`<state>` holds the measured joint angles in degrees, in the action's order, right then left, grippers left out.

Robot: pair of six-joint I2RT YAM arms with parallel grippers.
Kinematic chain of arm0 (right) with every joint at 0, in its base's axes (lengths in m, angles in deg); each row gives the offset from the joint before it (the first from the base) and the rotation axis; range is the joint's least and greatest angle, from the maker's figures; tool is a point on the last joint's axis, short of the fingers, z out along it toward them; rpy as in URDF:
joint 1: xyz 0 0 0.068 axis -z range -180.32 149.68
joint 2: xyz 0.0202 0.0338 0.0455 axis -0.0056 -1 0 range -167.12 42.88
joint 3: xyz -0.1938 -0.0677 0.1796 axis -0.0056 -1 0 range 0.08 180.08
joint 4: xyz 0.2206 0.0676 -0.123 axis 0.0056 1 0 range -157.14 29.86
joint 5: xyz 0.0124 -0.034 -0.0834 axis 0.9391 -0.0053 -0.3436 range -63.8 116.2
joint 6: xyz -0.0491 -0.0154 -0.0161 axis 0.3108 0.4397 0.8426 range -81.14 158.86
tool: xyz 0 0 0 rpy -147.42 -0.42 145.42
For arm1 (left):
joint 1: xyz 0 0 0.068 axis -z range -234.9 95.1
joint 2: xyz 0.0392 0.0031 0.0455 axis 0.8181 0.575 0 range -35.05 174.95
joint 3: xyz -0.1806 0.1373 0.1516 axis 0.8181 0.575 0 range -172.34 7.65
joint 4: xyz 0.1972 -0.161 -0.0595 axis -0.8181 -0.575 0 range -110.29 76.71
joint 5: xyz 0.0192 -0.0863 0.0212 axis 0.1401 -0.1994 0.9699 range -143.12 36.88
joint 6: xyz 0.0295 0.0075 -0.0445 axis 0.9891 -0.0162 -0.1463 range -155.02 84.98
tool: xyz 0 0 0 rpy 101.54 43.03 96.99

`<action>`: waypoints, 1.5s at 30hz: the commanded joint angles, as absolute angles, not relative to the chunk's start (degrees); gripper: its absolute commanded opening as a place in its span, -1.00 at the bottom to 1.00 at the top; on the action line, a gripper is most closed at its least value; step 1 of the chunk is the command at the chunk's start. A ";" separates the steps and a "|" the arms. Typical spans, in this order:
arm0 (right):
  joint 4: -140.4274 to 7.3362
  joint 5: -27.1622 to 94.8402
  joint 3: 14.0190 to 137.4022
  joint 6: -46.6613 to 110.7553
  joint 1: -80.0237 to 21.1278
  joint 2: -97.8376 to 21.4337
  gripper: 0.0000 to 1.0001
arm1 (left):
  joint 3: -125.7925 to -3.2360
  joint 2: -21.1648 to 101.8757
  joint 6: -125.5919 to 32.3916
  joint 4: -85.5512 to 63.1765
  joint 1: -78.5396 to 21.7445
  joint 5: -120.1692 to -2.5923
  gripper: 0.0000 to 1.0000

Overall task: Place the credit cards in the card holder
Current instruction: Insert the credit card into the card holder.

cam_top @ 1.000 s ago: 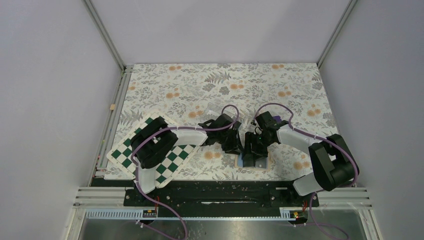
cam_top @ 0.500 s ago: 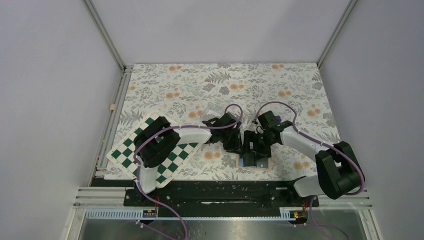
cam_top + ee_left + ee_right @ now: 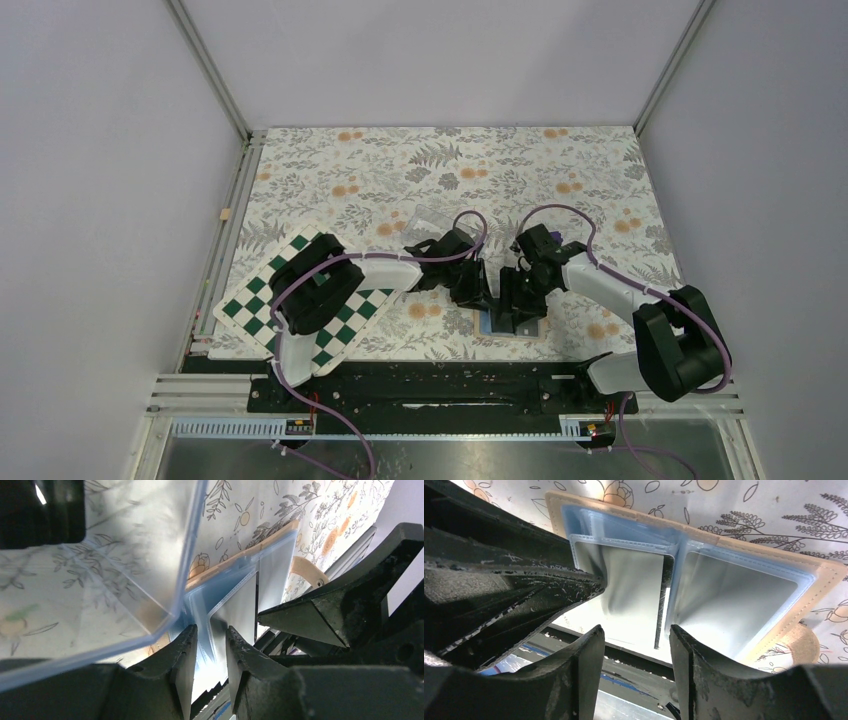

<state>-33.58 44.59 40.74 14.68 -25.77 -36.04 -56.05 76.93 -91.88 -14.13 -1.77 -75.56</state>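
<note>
The card holder (image 3: 774,550) lies open and flat on the floral table (image 3: 400,170), close to the near edge and between the two arms, its light blue lining facing up and its fold running straight away from the right wrist camera. The left gripper (image 3: 211,635) comes in from the holder's left side; its fingers are almost together, and a clear pocket leaf passes between them, so it appears to be pinching that leaf and lifting it off the lining, which puckers where the fingertip meets it. The right gripper (image 3: 635,630) hangs over the holder's near side with its fingers well apart and nothing gripped. The gap between them lines up with the fold, where a thin dark strip stands on edge; this may be a credit card (image 3: 663,600) partly in the mouth of the raised pocket, though it is too thin to be sure. Its long axis follows the fold, pointing away from the right fingers, so the right arm seems the better placed to press it home while the left holds the pocket open. The clear plastic box (image 3: 150,540) sits well behind the holder and to its left, behind the left gripper's wrist
</note>
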 commanded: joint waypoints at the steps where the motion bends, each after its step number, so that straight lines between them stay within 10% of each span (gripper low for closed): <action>1: -31.79 42.38 42.35 16.02 -24.99 -35.60 0.12 | -54.95 76.14 -92.72 -10.67 -0.93 -77.75 -0.42; 45: -25.75 49.49 53.24 15.26 -9.08 -16.60 0.31 | -62.73 70.99 -87.09 -7.18 0.85 -78.83 -0.12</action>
<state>-26.43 49.36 49.88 15.03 -9.36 -15.47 -62.25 78.57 -93.59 -4.41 3.28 -81.54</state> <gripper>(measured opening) 0.655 0.426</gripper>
